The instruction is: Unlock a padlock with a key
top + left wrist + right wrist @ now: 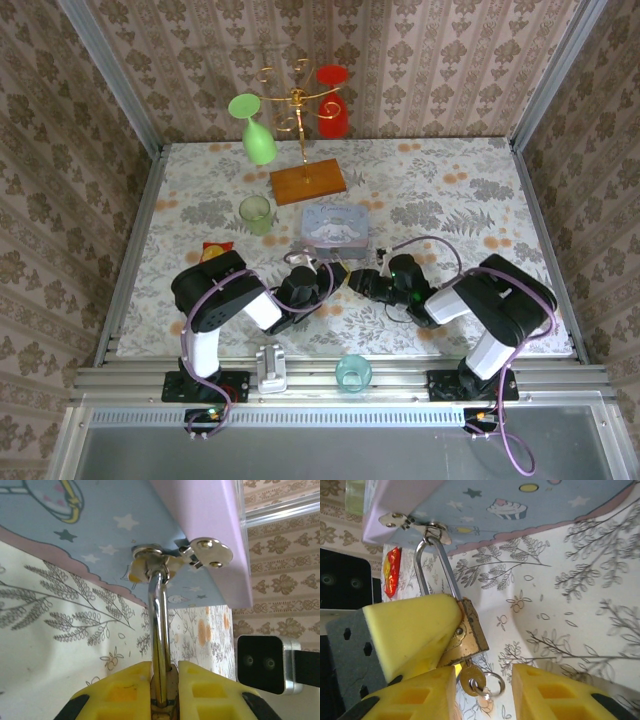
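Right wrist view: key in the padlock, our fingers spread around it

We hold our right gripper open. Its yellow fingers sit on either side of the key, which sticks out of the padlock's underside just ahead of them. A small ring hangs from the key. We keep our left gripper clamped on the padlock. The shackle runs straight ahead from those fingers to the hasp of the blue tin.
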`<state>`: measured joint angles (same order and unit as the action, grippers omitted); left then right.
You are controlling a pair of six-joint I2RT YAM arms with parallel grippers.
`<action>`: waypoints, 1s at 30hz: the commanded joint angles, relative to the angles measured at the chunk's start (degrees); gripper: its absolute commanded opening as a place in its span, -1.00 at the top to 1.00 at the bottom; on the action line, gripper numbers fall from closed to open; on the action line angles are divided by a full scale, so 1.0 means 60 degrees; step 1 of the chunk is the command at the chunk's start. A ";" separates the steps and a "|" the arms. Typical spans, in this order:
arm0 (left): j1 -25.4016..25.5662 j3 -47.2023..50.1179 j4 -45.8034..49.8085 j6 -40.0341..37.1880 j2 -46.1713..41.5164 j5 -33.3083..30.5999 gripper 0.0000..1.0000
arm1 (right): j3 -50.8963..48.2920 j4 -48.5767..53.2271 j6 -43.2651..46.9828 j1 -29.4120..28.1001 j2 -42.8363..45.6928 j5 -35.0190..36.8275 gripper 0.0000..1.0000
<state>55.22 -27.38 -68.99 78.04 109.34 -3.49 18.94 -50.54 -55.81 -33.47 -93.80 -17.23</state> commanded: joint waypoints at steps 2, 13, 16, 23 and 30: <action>0.0124 0.0162 -0.0018 -0.0131 -0.0293 0.0709 1.00 | -0.0143 0.1658 0.1090 0.0064 0.1216 0.1099 0.24; 0.0126 0.0203 0.0190 -0.0247 -0.0551 0.0668 1.00 | 0.0554 0.6175 0.5133 -0.0844 0.4002 0.3216 0.26; 0.0135 0.0226 0.0277 -0.0259 -0.0651 0.0641 1.00 | 0.0877 0.6753 0.5903 -0.1091 0.4090 0.3493 0.26; 0.0142 0.0227 0.0407 -0.0303 -0.0776 0.0597 1.00 | 0.2052 0.7586 0.7232 -0.2404 0.2999 0.4790 0.19; 0.0201 0.0190 0.0454 -0.0305 -0.0804 0.0567 1.00 | 0.2805 0.7514 0.7559 -0.3117 0.1582 0.5216 0.10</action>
<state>55.31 -25.87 -63.86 76.29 106.32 -2.63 34.11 -6.87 -13.30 -50.28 -81.12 11.68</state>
